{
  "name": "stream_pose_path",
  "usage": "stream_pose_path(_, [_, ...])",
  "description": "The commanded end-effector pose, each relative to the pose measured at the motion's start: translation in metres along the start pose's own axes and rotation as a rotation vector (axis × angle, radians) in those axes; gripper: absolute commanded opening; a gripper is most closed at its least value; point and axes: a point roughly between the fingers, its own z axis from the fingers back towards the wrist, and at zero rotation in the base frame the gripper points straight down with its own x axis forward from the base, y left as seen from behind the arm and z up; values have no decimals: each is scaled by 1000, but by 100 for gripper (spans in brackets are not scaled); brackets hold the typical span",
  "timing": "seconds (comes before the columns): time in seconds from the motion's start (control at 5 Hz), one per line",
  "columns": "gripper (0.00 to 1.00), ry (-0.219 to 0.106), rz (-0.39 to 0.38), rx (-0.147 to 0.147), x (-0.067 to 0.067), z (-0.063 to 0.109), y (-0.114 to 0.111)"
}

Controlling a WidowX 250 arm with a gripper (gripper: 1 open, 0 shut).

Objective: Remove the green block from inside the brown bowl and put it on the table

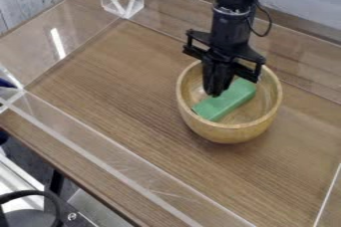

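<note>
Your claw (222, 80) points straight down into the bowl (220, 129), right of centre in the frame, with its fingers pressed together at the block (229, 100). Whether they pinch it cannot be told from here. The block lies slantwise on the bowl's floor, not lifted. It looks light, stiff and smooth-faced, so it may slip. Take it across its narrow width near the middle, then carry it to the bare table (107, 102) on the left.

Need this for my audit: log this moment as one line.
gripper: shut, inside round light-brown wooden bowl | green rectangular block: lying in bowl
</note>
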Motion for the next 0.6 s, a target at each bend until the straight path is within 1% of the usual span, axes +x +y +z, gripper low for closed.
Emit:
stream_pose_path(0.0, [0, -68, -11, 1, 8, 19, -3])
stream_pose_path(0.4, [0, -77, -18, -2, 10, 22, -4])
